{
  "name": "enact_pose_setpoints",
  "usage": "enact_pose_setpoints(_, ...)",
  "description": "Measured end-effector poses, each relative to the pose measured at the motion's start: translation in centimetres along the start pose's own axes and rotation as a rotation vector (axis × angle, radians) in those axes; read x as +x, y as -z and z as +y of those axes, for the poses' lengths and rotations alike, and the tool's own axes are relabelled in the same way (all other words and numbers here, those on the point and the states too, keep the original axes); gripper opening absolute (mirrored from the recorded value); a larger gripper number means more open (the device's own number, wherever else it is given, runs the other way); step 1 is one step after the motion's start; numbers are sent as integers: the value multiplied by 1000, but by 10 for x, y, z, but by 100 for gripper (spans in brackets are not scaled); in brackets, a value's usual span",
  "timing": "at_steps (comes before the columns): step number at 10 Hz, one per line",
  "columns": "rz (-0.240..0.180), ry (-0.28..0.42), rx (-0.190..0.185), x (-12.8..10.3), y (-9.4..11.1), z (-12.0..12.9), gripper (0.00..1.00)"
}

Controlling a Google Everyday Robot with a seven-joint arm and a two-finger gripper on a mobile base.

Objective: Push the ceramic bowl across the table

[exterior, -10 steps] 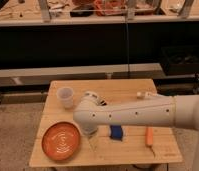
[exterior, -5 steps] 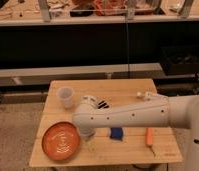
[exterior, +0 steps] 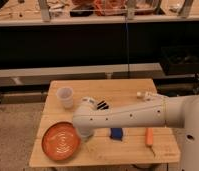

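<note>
Jaws stand spread wide with nothing between them. The gripper (exterior: 97, 104) sits by the bowl's right rim, on the near side of the arm's rounded bend, and shows only as a white body with dark tips. From where I stand it is right beside the bowl, and I cannot tell whether its tips touch the wood.

The white arm (exterior: 128, 116) reaches in from the right and lies low across the planks. Its rounded bend comes up against the right side of the bowl (exterior: 61, 141), overlapping the rim from this angle; whether it truly presses on the rim or hangs just above it I cannot say.

The bowl, orange-red with pale swirls inside, rests flat on the near left corner of the table, its edge close to both the front and the left side of the top.

A small translucent white cup (exterior: 66, 96) stands upright near the far left corner, well apart from the bowl and behind the gripper, to its left. A blue object (exterior: 116, 133) lies on the wood right below the arm, partly covered by it. An orange stick-like thing (exterior: 149, 136) lies toward the near right. A small pale item (exterior: 143, 94) sits by the far right edge, too indistinct to name.
</note>
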Motion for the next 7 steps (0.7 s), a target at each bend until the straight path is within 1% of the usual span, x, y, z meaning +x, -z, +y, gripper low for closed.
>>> enact_pose_setpoints(2,-10,5,1,0,-4,-1,80)
enact_pose_setpoints(4,-17,8,3,1,-7,-2,75)
enact_pose_setpoints(5,-19,8,4,2,-9,-2,75)
enact_pose_setpoints(6,-24,7,5,3,-10,-3,71)
enact_pose_setpoints(7,-27,7,4,4,-11,-3,62)
